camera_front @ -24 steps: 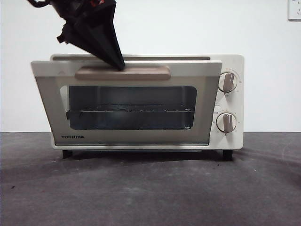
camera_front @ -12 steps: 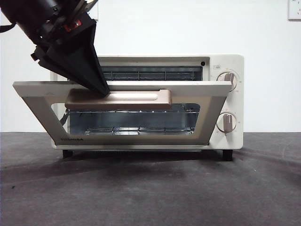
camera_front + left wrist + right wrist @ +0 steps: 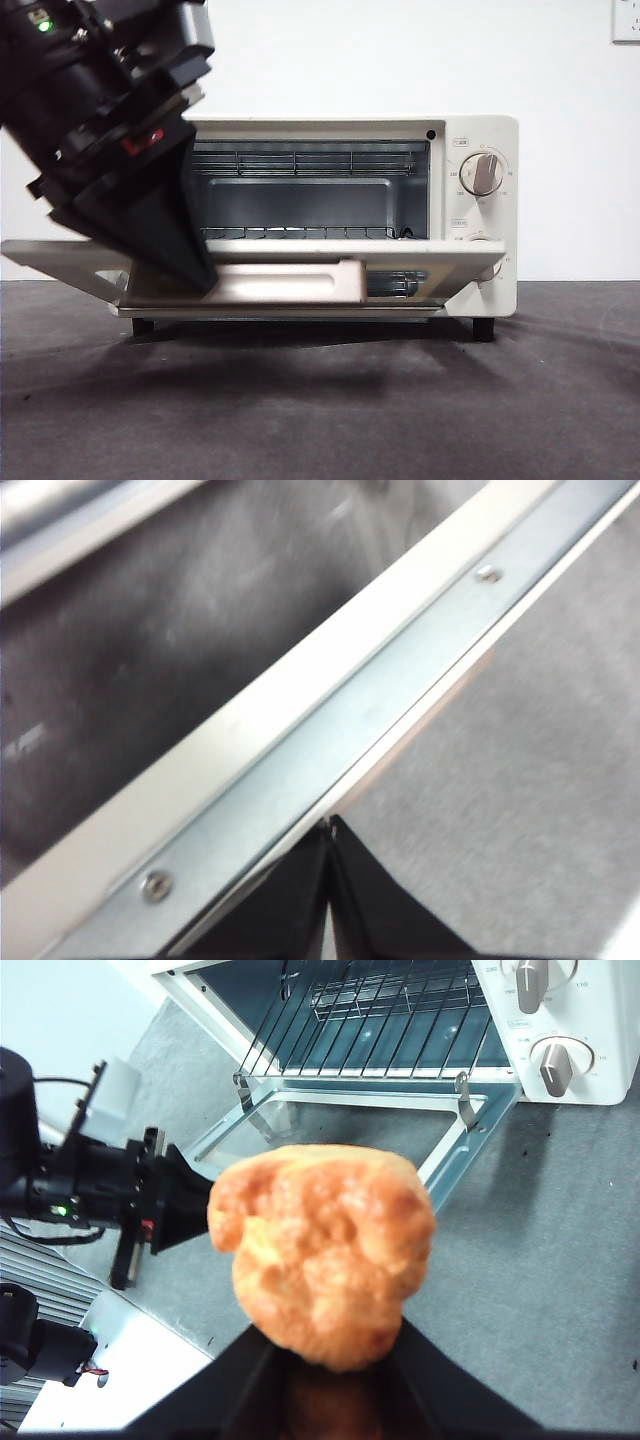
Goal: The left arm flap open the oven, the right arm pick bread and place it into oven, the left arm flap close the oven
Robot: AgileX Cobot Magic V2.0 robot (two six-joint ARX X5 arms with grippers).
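Fingers (image 3: 400, 1360) clamp bread (image 3: 325, 1250), unseen from front beside oven (image 3: 470, 290).

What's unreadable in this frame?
- Front view: left gripper covers the door's handle end; contact unseen.
- Left wrist view: blurred door edge fills it.
- Right wrist view: bread hides the right gripper tips.
- Knob markings too small.

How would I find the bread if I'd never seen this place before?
Find the big cream oven with its door flapped down. The bread is not inside; it is held up in front of the oven in the right end effector. It is the only lumpy golden-orange thing, far smaller than the oven, while all else is cream, grey or black.
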